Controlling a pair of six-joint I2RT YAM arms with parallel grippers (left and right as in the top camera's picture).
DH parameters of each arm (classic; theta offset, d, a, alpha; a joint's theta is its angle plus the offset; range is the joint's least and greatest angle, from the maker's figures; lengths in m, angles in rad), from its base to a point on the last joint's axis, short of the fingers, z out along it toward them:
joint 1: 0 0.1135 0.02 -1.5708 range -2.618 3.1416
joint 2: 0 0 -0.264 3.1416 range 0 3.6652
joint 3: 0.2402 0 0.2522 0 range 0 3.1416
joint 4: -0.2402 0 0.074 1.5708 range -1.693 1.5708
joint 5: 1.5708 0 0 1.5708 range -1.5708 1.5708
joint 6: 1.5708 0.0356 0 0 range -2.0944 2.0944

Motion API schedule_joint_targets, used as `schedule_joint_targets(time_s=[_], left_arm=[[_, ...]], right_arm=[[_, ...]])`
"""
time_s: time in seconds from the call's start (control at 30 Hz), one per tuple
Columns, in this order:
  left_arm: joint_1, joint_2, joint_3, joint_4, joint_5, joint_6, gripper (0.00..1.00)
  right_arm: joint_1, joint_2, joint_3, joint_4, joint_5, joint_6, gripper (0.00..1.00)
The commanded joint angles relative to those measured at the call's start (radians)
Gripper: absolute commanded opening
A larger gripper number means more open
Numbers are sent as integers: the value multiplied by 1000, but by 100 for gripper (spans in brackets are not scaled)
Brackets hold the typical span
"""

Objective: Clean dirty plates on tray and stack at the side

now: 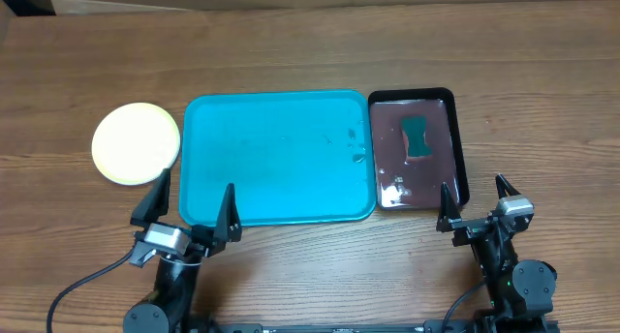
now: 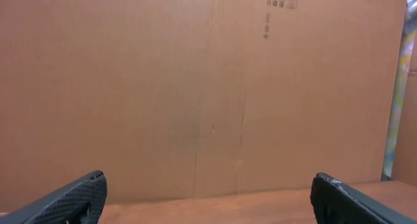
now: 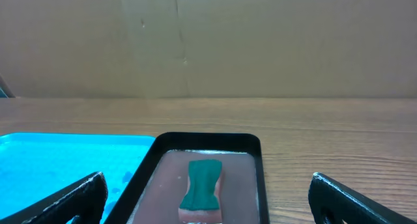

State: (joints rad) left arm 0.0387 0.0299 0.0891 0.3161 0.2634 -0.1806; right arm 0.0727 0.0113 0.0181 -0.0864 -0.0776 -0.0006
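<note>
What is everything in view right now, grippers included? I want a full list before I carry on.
plate: one visible, yellow-green, on the table left of the turquoise tray; cannot tell if others lie beneath it
turquoise tray: one, turquoise-blue, mid-table, no plate on it, a few wet spots near its right end
black tray: one, black, right beside the turquoise tray, holding reddish-brown liquid
sponge: one, green, lying in the black tray
table: one, brown wood, under everything
cardboard wall: one, brown, behind the table
left gripper: one, black, open, holding nothing, at the turquoise tray's near left corner
right gripper: one, black, open, holding nothing, at the black tray's near right corner
</note>
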Motion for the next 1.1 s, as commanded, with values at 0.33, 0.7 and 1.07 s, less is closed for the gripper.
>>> schedule_joint_targets(time_s=[0.33, 0.7, 1.07], left_arm=[[-5, -27, -85, -274, -120, 2, 100], [-5, -27, -84, -388, -193, 66, 100], [-5, -26, -84, -388, -193, 66, 100]], right_arm=[[-5, -8, -10, 6, 9, -4, 100], [-5, -8, -10, 6, 8, -4, 100], [-5, -8, -10, 6, 9, -4, 100]])
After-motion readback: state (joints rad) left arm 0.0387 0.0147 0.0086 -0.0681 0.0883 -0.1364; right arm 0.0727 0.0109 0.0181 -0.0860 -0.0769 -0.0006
